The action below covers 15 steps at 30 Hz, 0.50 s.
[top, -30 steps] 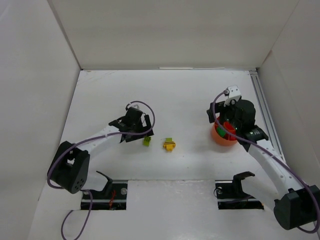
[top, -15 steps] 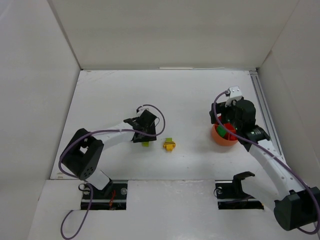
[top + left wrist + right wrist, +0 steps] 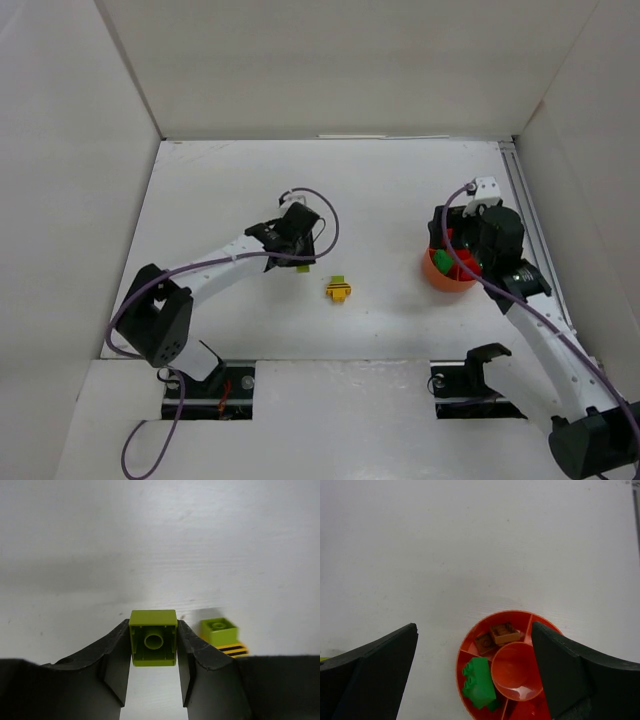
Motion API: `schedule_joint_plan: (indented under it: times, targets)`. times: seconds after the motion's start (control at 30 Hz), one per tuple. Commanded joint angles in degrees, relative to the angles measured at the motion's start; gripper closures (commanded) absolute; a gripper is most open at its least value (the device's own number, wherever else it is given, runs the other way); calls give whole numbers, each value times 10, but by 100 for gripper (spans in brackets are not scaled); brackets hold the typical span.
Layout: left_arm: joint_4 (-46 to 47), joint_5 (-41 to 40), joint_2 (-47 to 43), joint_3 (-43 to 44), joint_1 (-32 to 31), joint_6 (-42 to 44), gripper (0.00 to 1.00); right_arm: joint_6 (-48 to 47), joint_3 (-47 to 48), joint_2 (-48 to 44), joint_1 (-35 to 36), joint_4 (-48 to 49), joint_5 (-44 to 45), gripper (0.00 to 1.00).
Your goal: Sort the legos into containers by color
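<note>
From my left gripper (image 3: 152,652), clamped on a lime plastic brick (image 3: 153,627), bare white tabletop (image 3: 390,215) runs to the round orange-red divided plastic bowl (image 3: 437,277). Only a small yellow-and-lime lego stack (image 3: 339,291) lies beside that path. My right gripper (image 3: 455,250), fingers spread, covers the bowl from above.

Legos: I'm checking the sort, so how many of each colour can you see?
Lime legos: 2, one in the left gripper, one on the yellow lego
Yellow: 1
Brown legos: 2
Green lego: 1
Total: 6; any red in the bowl cannot be told.
</note>
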Motion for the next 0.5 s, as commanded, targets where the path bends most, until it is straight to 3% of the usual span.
schedule_joint_plan:
  times: [0.0,0.17,0.37,0.47]
  targets:
    - [53,24,-38,72,-12,49,90,58,19,-31,-23,-38,77,0]
    - [79,57,12,190,-32,108,90,152,30,-43,-93,-130,179,0]
    - [91,83,89,324,-83,161,89,159,30,33,-209,-147,109,0]
    - [96,107,135,387,-100,178,89,159,36,71,-230,-140,72,0]
